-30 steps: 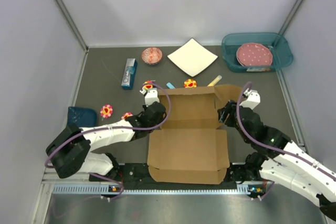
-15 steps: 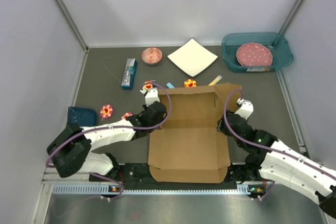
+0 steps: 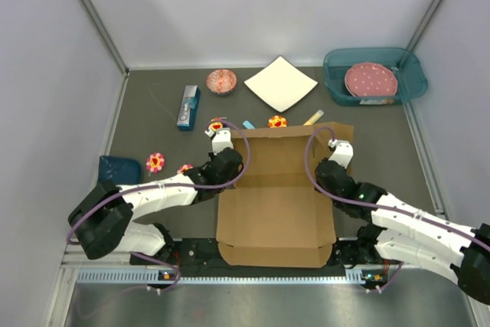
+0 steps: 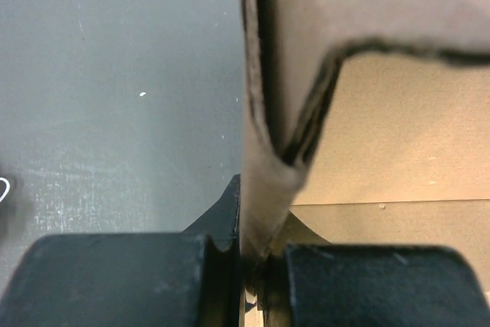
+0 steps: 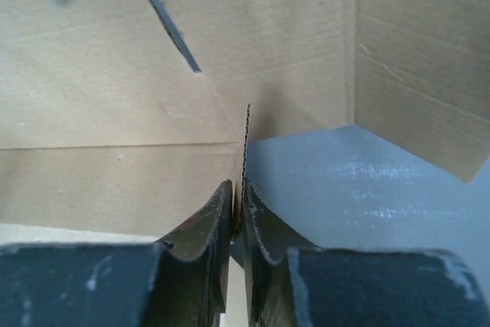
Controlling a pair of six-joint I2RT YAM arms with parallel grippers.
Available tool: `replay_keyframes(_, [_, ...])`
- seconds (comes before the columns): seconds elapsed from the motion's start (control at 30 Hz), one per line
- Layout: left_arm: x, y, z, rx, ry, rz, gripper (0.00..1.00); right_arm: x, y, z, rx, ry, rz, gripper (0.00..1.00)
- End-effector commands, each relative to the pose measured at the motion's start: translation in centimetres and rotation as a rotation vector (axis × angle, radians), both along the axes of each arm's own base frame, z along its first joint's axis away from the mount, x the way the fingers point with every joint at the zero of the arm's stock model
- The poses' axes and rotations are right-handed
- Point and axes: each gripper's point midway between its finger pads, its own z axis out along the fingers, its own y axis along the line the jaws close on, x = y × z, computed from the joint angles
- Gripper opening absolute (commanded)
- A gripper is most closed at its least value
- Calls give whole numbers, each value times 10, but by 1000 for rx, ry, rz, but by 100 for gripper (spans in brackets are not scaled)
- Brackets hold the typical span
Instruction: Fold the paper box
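Seen from above, the box point(image 3: 274, 212) lies in the middle of the grey table point(image 3: 153, 132), close to the arms' bases. Its near panel lies flat, and the far panel with its side flaps stands raised behind it. The left gripper point(image 3: 236, 166) sits at the box's left edge by the fold line. The right gripper point(image 3: 325, 178) sits at the right edge opposite. From this height, neither gripper's fingertips can be made out.

The wrist cameras show them. In the left wrist view, both black fingers point(image 4: 122, 277) are pressed together on the bottom of an upright cardboard flap seen edge-on. A second flap with a curved cut leans against it, and the flat panel lies to the right. In the right wrist view, the fingers point(image 5: 207, 227) pinch a thin cardboard edge, also seen edge-on. Brown panels lie to the left and above it, with bare table to the right.

Only the top view shows the rest. Well behind the box lie a white sheet point(image 3: 280, 83), a red bowl point(image 3: 221, 80) and a blue carton point(image 3: 187, 106). A teal bin point(image 3: 337, 91) at the far right holds a pink plate point(image 3: 370, 80). Small flower toys point(image 3: 155, 161) lie left of the box and just past its far edge, and a dark blue tray point(image 3: 119, 168) sits near the left wall.
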Motion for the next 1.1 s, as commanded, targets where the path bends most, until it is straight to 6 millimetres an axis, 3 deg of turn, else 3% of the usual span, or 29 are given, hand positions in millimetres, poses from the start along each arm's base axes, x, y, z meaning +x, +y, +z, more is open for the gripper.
replay_keyframes(0.0, [-14,12,-21,93,90,-35,0,18,24,31,37,-103,101,8])
replay_keyframes(0.23, [-12,6,-23,90,101,-45,0,10,54,32,36,-117,263,11])
replay_keyframes(0.33, [-12,6,-23,98,101,-47,0,6,55,34,37,-111,286,21])
replay_keyframes(0.4, [-12,9,-23,107,100,-44,0,2,46,42,27,-124,278,34])
replay_keyframes(0.47, [-12,11,-23,118,96,-43,0,3,37,73,59,-195,244,46])
replay_keyframes(0.5, [-12,13,-23,125,92,-37,0,0,28,78,40,-202,242,49])
replay_keyframes(0.57, [-11,14,-20,130,84,-35,0,0,13,114,48,-284,201,55])
replay_keyframes(0.7, [-11,18,-19,142,82,-31,0,0,-23,160,0,-366,91,58])
replay_keyframes(0.77, [-11,18,-17,139,74,-32,0,4,-42,168,-37,-381,15,59])
replay_keyframes(0.87, [-11,19,-14,140,58,-46,0,9,-55,162,-58,-361,-32,63])
replay_keyframes(1.0, [-11,20,-11,139,40,-59,0,10,-64,130,-69,-312,-82,71])
replay_keyframes(1.07, [-12,21,-11,143,36,-70,0,13,-69,125,-42,-323,-124,73])
